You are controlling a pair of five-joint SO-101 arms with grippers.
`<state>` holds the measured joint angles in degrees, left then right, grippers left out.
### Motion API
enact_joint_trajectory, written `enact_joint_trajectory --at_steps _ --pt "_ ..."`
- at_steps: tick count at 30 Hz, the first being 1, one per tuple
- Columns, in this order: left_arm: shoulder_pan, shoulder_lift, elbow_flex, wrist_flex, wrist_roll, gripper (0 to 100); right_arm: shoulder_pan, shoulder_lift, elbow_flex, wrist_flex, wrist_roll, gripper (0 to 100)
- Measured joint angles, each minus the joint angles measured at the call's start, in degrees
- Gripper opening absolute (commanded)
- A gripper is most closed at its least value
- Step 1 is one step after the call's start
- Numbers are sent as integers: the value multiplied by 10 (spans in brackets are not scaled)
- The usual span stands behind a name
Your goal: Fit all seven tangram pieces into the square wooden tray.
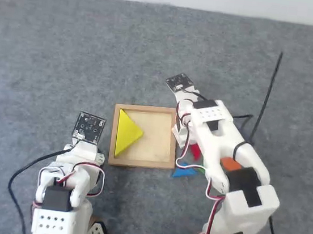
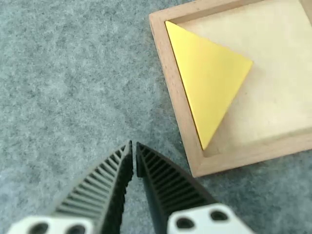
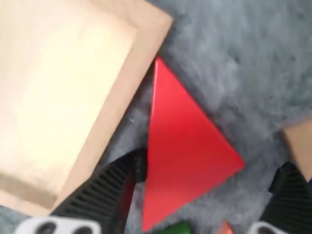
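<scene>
Here the wooden tray (image 1: 139, 162) sits on the grey surface (image 1: 50, 52) with 1 yellow triangle (image 1: 126, 133) inside, along its left side. The left gripper (image 2: 134, 151) hangs by the tray's near left corner, fingers closed together, holding nothing. The right wrist view shows the right gripper (image 3: 213, 168), fingers spread wide, around a red triangle (image 3: 185, 146) lying just right of the tray. From high, a blue piece (image 1: 182, 173) lies nearer.

Bench: grey felt-covered bench (image 1: 68, 43), spanning the high view.
Tray: square wooden tray (image 1: 139, 163), flat on the bench near its middle.
Red: red triangular piece (image 3: 183, 156), on the felt just beside the tray's outer rim.
Blue and green: blue triangular piece (image 1: 181, 173) and green piece (image 1: 198, 170), side by side off the tray's corner, partly hidden.
</scene>
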<state>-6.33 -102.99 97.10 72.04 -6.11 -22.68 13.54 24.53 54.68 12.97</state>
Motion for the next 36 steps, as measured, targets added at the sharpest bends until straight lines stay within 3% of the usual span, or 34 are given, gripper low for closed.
enact_joint_trajectory --at_steps 5,18,32,36 --pt "0 0 0 0 0 13 -3 3 -4 0 0 287" --pt "0 0 0 0 0 13 -15 2 -8 13 -9 239" --pt "0 0 0 0 0 13 -47 -261 116 37 -73 240" --pt "0 0 0 0 0 13 -47 -279 118 37 -75 342"
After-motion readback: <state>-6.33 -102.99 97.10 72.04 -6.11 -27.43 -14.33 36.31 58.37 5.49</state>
